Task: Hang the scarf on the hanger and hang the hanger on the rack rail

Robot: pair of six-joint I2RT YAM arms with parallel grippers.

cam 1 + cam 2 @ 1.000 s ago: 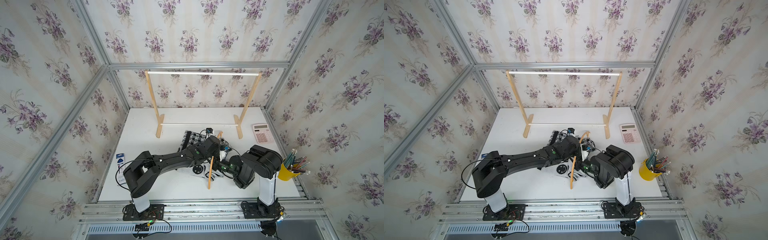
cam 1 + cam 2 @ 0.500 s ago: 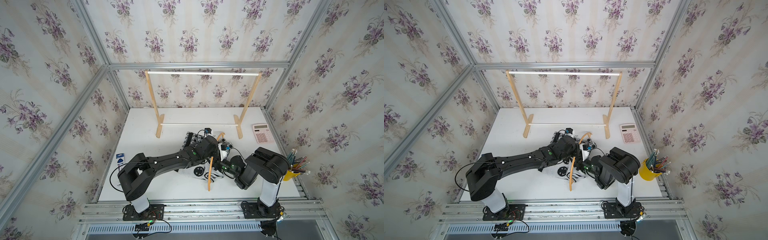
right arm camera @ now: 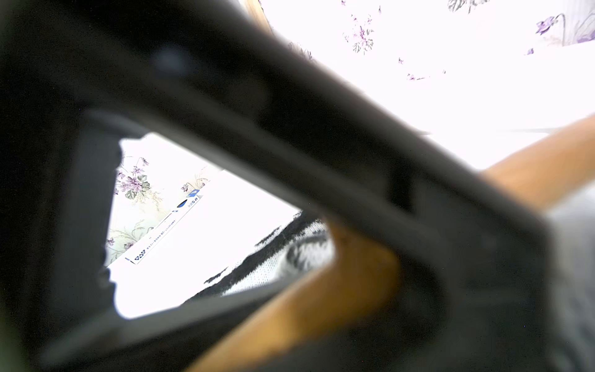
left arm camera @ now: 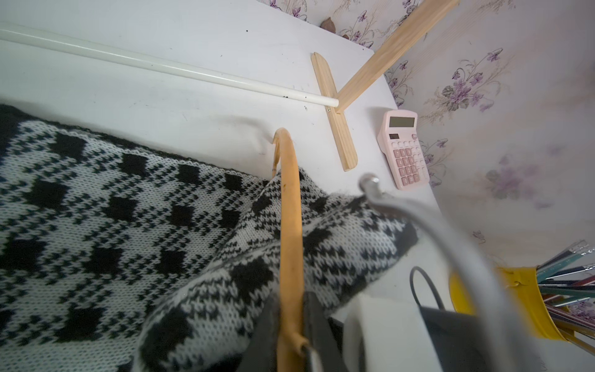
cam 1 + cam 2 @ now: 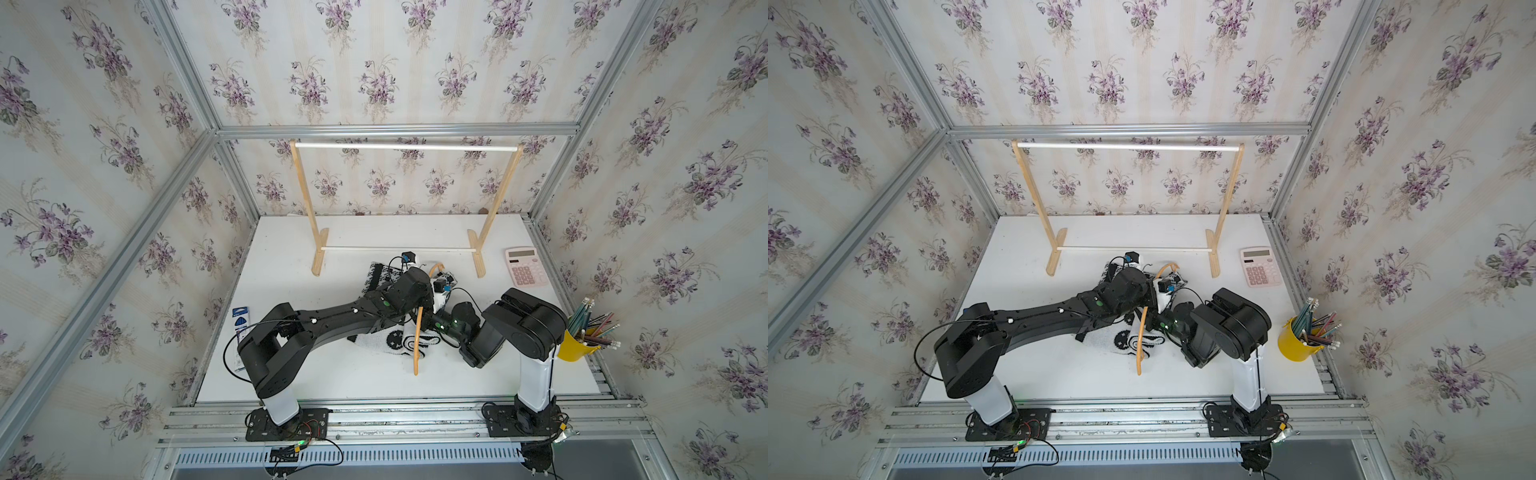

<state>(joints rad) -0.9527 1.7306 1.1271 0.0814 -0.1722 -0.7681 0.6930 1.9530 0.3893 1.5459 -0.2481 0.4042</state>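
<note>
The scarf [image 5: 386, 338], a black-and-white knit, lay rumpled on the white table: its houndstooth half [image 4: 106, 225] spread flat toward the rack, its light grey half with black smiley circles nearer the robot. The hanger [image 5: 417, 345], slim curved light wood, stood on edge across the scarf, its silver hook [image 4: 418, 212] blurred in the left wrist view.

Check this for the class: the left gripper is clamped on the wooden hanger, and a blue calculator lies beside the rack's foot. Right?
One slip: the calculator is pink, as the left wrist view shows. The left gripper is indeed clamped on the hanger, over the scarf.
</note>
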